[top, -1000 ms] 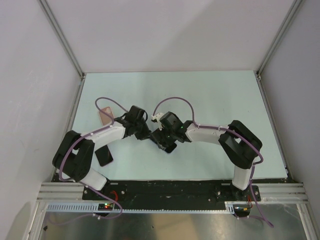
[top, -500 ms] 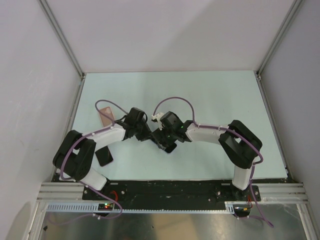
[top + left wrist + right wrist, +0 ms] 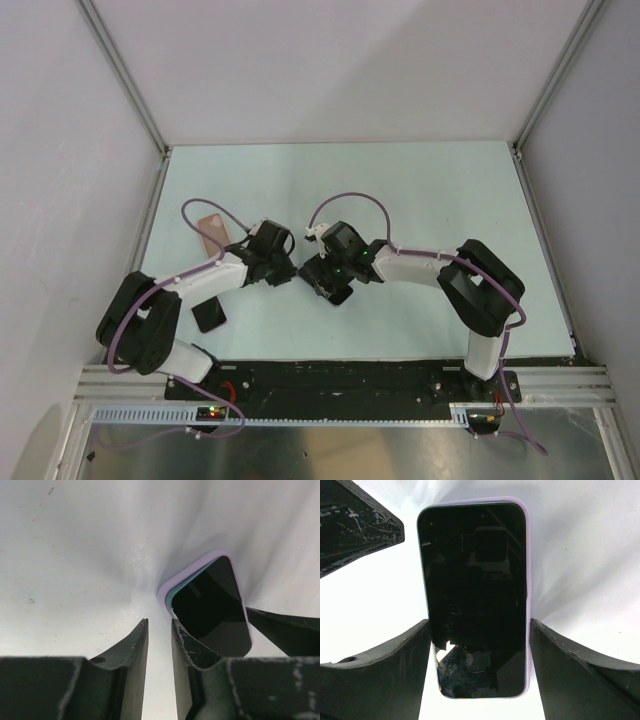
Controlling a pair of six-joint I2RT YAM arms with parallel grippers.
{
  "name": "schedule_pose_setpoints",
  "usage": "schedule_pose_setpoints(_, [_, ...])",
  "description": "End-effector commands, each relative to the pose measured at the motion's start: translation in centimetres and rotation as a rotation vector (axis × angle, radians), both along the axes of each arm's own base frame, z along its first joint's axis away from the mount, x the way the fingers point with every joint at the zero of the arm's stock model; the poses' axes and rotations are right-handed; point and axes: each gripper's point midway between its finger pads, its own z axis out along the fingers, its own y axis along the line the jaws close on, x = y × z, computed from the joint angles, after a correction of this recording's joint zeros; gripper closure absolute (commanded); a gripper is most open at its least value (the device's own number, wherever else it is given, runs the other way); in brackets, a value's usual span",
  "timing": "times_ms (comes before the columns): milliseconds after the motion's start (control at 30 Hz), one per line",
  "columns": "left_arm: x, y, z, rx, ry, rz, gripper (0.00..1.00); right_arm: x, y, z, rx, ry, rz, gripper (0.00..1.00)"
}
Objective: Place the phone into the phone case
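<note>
The phone, a black slab with a glossy dark face, lies on the table inside a thin case whose pale lilac rim shows along its right side. My right gripper straddles it, a fingertip against each long side. In the left wrist view the phone and the case's corner lie just right of my left gripper, whose jaws stand narrowly apart with nothing between them. From above, both grippers meet mid-table and hide most of the phone.
A salmon-pink flat shell lies on the table at the left, beyond the left arm. A black flat slab lies near the left arm's elbow. Grey walls enclose the table on three sides.
The left arm's elbow has swung down and to the left, uncovering more of the salmon-pink shell. The left jaws have parted a little. The right arm has not moved.
</note>
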Motion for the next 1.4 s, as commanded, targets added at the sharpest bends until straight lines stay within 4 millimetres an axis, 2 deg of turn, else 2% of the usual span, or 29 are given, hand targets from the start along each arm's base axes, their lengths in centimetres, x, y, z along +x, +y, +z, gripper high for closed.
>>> schedule_pose_setpoints(0, [1.4, 0.1, 0.3, 0.062, -0.038, 0.016, 0.71, 0.7, -0.1, -1.5, -0.005, 0.024, -0.054, 0.34])
schedule_pose_setpoints(367, [2.3, -0.6, 1.2, 0.064, -0.068, 0.007, 0.72, 0.6, 0.1, -1.7, -0.007, 0.024, -0.049, 0.33])
schedule_pose_setpoints(700, [2.5, -1.1, 0.3, 0.076, -0.053, -0.003, 0.83, 0.5, 0.1, -1.9, -0.01, 0.026, -0.048, 0.34])
schedule_pose_setpoints(1133, [2.7, -1.6, 1.5, 0.019, -0.117, 0.005, 0.83, 0.5, 0.2, -2.1, -0.014, 0.03, -0.046, 0.34])
schedule_pose_setpoints(1367, [2.9, -1.9, 0.6, 0.025, -0.094, 0.002, 0.84, 0.6, 0.1, -2.2, -0.019, 0.029, -0.049, 0.34])
